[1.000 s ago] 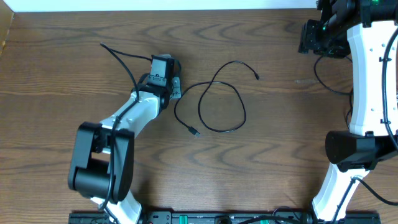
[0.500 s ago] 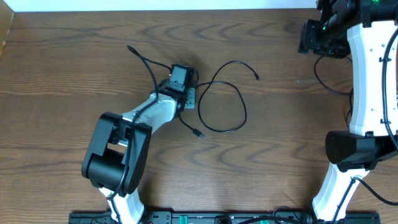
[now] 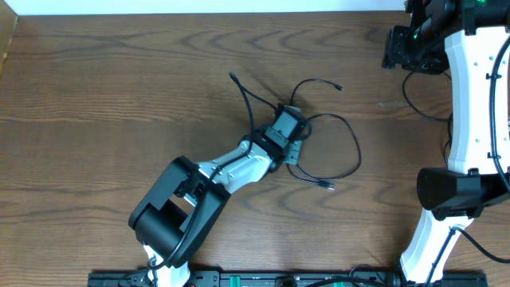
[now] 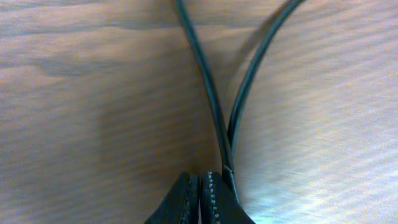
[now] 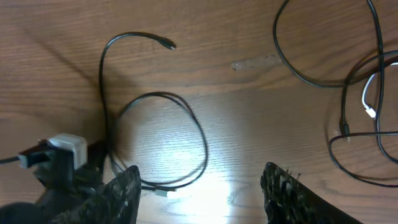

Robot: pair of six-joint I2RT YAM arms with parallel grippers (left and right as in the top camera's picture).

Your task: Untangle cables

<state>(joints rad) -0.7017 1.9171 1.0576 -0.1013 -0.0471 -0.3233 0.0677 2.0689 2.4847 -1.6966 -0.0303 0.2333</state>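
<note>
A thin black cable (image 3: 358, 151) lies looped on the wooden table just right of centre. Its plug ends lie at the upper right and lower right. My left gripper (image 3: 295, 149) is shut on this cable where two strands meet. In the left wrist view the cable (image 4: 205, 81) runs into the closed jaws (image 4: 200, 186). My right gripper (image 3: 396, 48) is open and empty at the far right corner. In the right wrist view it hangs (image 5: 205, 199) high above the cable loop (image 5: 202, 137).
More thin black cords (image 5: 298, 71) and a white cord (image 5: 367, 102) lie at the right edge of the right wrist view. A black cord (image 3: 418, 104) curls beside the right arm. The table's back edge (image 3: 239, 13) runs along the top.
My left gripper has swept from the upper left toward the table's centre-right, dragging the black cable with it; the loop has shifted right. The right arm has not moved.
</note>
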